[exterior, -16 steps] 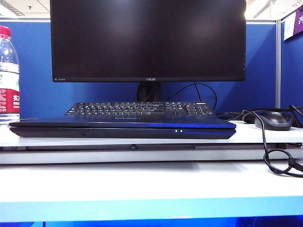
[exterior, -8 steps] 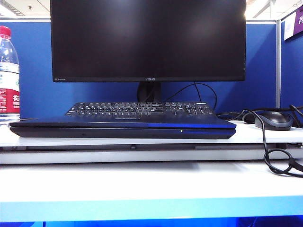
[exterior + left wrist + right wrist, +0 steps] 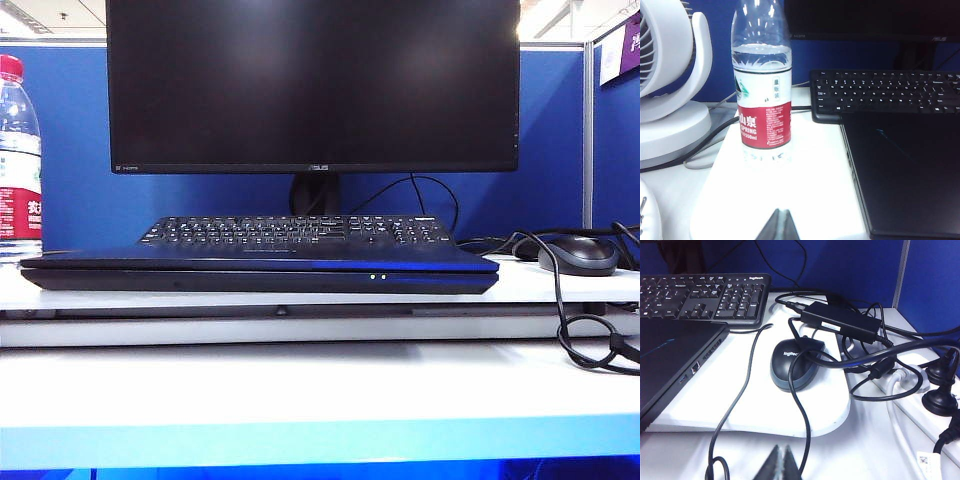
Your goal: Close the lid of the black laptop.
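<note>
Nearest the left wrist camera, the left tool (image 3: 777,227) is hovering over the white table (image 3: 805,180) with its fingers pressed together, clenched on nothing. The right tool (image 3: 781,465) is likewise hanging above the table with its fingertips meeting, empty, and a black cable (image 3: 735,405) is running past just beside it.

Beyond them, the black laptop (image 3: 260,272) is lying flat across the table, its lid (image 3: 250,259) sitting down on the base, fully shut, while two small indicator lights (image 3: 377,277) are glowing on its front edge. A water bottle (image 3: 762,85) is standing upright near the laptop's left side, with a white fan (image 3: 670,85) further left. A mouse (image 3: 795,364) is resting off the laptop's right side, among tangled cables and a power adapter (image 3: 840,322).

Just behind the laptop, a separate keyboard (image 3: 298,230) is lying, and farthest back a large monitor (image 3: 312,85) is standing dark before a blue partition (image 3: 70,150).
</note>
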Motion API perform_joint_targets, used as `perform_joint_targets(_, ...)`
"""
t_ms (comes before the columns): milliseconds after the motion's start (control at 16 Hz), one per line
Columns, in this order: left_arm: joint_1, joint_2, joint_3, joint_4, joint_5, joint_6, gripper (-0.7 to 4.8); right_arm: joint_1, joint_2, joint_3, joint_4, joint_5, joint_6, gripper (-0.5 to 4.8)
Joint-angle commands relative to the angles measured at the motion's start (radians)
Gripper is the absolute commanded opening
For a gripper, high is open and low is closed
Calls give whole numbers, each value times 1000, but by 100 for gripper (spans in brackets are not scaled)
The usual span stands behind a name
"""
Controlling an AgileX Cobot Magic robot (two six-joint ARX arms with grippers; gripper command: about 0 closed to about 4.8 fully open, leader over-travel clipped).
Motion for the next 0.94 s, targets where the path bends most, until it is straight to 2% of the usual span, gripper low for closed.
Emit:
perform_joint_targets(62,1,-2,0,10,-2,-3,-5,0,-2,-4,20,-3,5,-1)
perform_joint_targets(936,1,-2,0,10,-2,-3,-5,1,-2,-3,13,-2,21,-1)
